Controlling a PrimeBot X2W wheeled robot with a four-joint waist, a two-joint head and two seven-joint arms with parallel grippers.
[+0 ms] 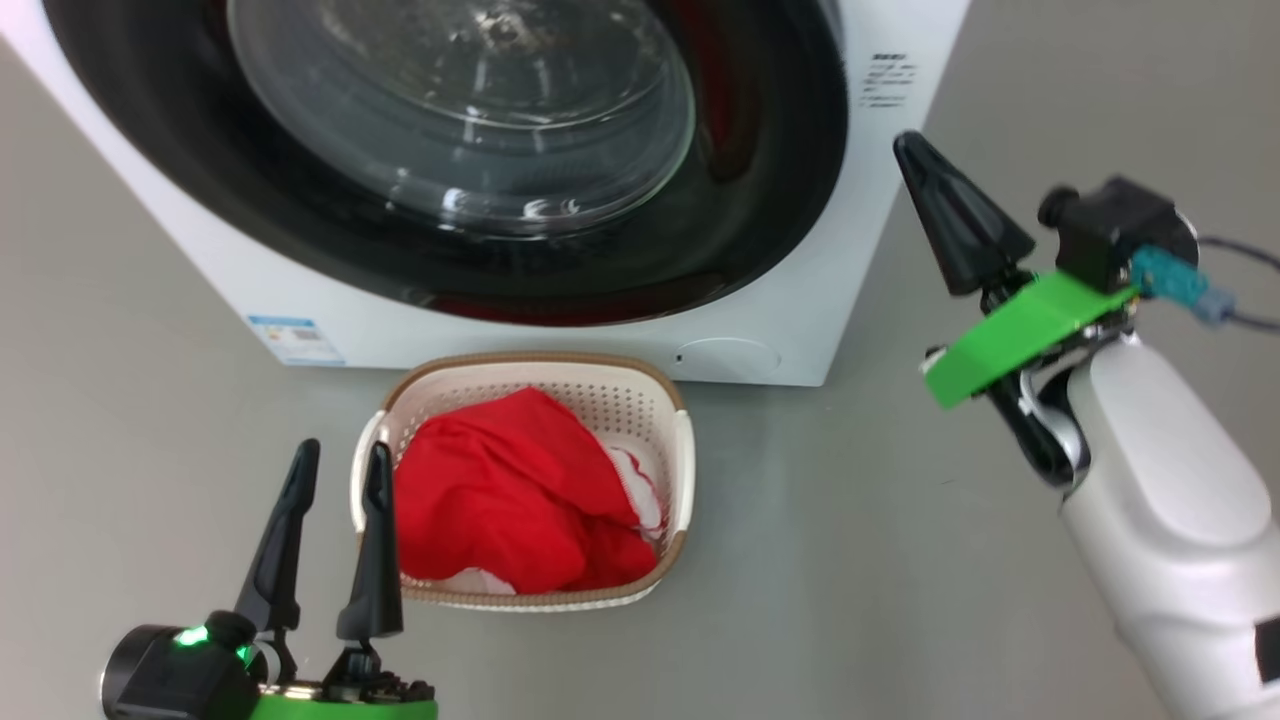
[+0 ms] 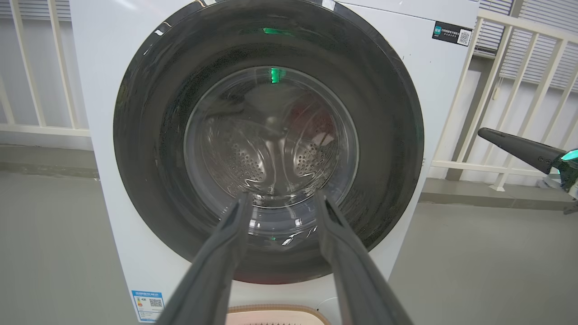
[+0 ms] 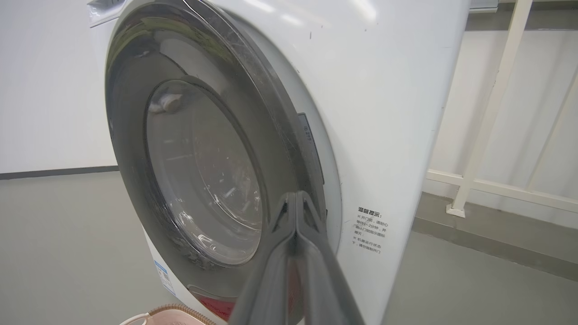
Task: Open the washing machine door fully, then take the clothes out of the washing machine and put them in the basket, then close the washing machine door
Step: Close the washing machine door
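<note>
Now the clothes (image 1: 500, 490) lie heaped in the basket (image 1: 530, 361), set on the floor (image 1: 850, 520) just before the washing machine (image 1: 850, 260) so the drop is short. My left gripper (image 1: 343, 448) hangs beside the basket, fingers apart, empty. My right gripper (image 1: 910, 150), fingers pressed together to make a firm pusher, I judge, points near the washing machine door (image 1: 780, 150), which looks seated shut.
</note>
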